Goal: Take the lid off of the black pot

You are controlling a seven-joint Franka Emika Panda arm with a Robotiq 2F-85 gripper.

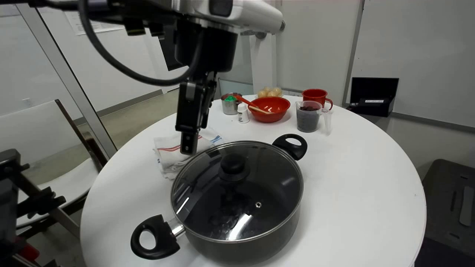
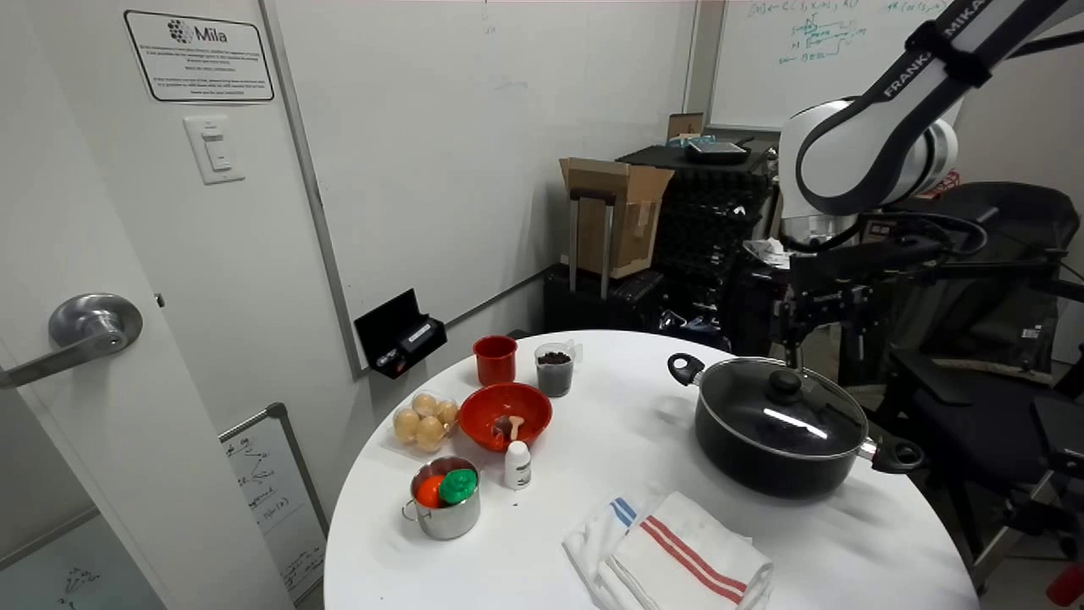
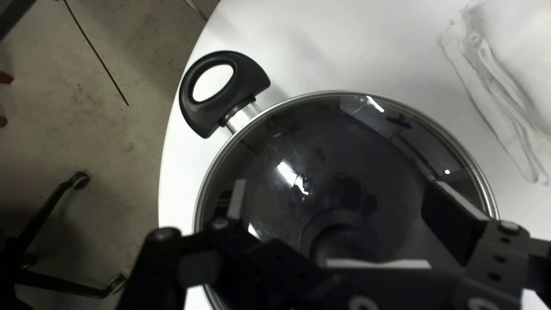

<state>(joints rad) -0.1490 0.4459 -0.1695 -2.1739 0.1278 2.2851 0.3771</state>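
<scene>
The black pot (image 1: 256, 252) stands on the white table, and it also shows in an exterior view (image 2: 754, 470). The clear glass lid (image 1: 207, 200) with its metal rim sits flat on the pot; it fills the middle of the wrist view (image 3: 335, 159). Its black knob (image 1: 232, 164) stands upright at the centre and shows in the wrist view (image 3: 344, 243), partly hidden by the gripper body. My gripper (image 3: 335, 193) is open and empty, its fingers wide apart on either side of the knob in that view. In both exterior views the fingertips (image 1: 190, 139) are near the knob, apart from it.
A folded white towel (image 2: 686, 551) lies beside the pot. A red bowl (image 2: 506, 415), white bottle (image 2: 517, 466), metal pot (image 2: 445, 500), eggs (image 2: 426, 421), red mug (image 2: 494, 360) and measuring cup (image 2: 555, 371) stand farther off. One pot handle (image 3: 224, 86) reaches near the table edge.
</scene>
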